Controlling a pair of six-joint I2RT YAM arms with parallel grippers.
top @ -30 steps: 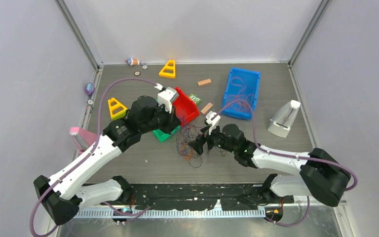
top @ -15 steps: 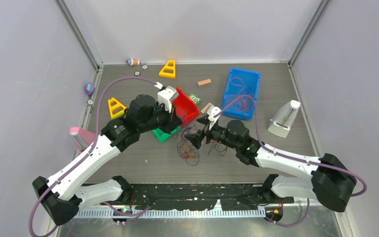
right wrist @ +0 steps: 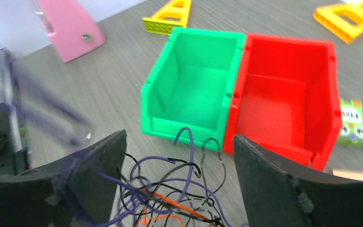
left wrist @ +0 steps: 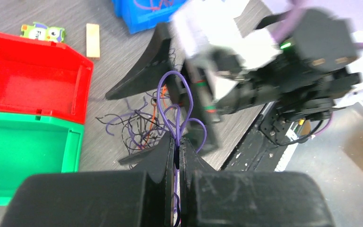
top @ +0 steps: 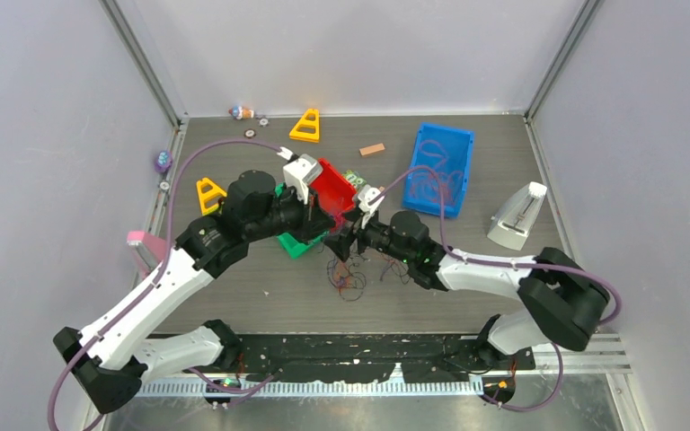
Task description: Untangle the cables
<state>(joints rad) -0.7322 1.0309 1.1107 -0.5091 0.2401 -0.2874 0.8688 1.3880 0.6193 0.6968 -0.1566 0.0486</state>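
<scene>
Left wrist view: the left gripper (left wrist: 177,144) is clenched on a dark purple cable (left wrist: 174,101). Its strands rise from between the shut fingertips in several loops. Behind those loops lies the rest of the cables (left wrist: 139,127), a loose tangle of purple, black and 1 orange strand on the table, just off the front wall of the red bin (left wrist: 28,82).

The right gripper (left wrist: 170,71) sits in front of the tangle from this camera, partly blurred.

From the right wrist, the right gripper (right wrist: 179,142) is released. Its 2 black fingers (right wrist: 97,170) stand wide apart with nothing pinched between them, and the cables (right wrist: 170,189) spread out below the gap. The green bin (right wrist: 194,80) stands wall to wall against the red bin (right wrist: 283,94) — both are open-topped, with no cable inside.

From the top external camera, both grippers meet on the side of the red bin (top: 337,193) that faces the arm bases. The left gripper (top: 326,230) and right gripper (top: 341,242) are close together there. The cables (top: 349,274) trail over the table (top: 278,292) from them, further toward the bases.

To the right of the red bin stands a blue bin (top: 440,166) with thin purplish strands inside. A wooden block (top: 373,150) lies beyond the red bin, toward the back wall.
</scene>
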